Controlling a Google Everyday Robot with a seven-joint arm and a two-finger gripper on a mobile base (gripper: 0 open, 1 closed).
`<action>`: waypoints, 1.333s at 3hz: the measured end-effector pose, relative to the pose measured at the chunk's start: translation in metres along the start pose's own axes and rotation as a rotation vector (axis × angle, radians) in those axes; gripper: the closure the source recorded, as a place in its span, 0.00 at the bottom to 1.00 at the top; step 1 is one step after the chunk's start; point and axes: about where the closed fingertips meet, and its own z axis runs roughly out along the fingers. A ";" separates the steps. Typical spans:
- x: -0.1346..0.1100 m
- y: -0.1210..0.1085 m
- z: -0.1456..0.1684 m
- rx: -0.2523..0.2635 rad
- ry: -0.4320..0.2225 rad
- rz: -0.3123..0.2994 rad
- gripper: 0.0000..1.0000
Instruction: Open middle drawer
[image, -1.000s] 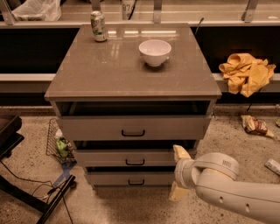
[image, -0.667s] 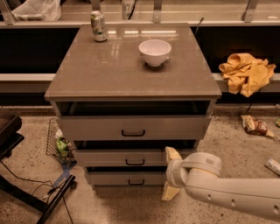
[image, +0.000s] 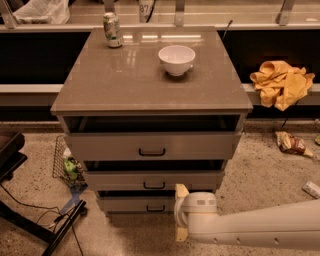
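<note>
Camera view: the middle drawer (image: 152, 176) sits lower centre, its black handle (image: 154, 185) untouched. The gripper (image: 181, 212) hovers just below and right of it, wide open. Danger: sliding left at this height, it could hook the bottom drawer (image: 125, 204) instead.

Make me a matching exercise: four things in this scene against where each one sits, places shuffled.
Things:
1. white bowl
2. can
3. yellow cloth
4. tool

Places:
A. low in front of the cabinet, below and right of the middle drawer handle
B. back left corner of the cabinet's top
C. off to the cabinet's right, beyond its top
D. on the cabinet's top, right of centre

Pairs: 1-D, 2-B, 3-C, 4-A
</note>
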 end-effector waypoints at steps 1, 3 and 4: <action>0.004 -0.011 0.002 0.049 0.016 -0.065 0.00; -0.029 -0.009 0.023 -0.011 0.062 -0.090 0.00; -0.047 -0.010 0.042 -0.047 0.095 -0.133 0.00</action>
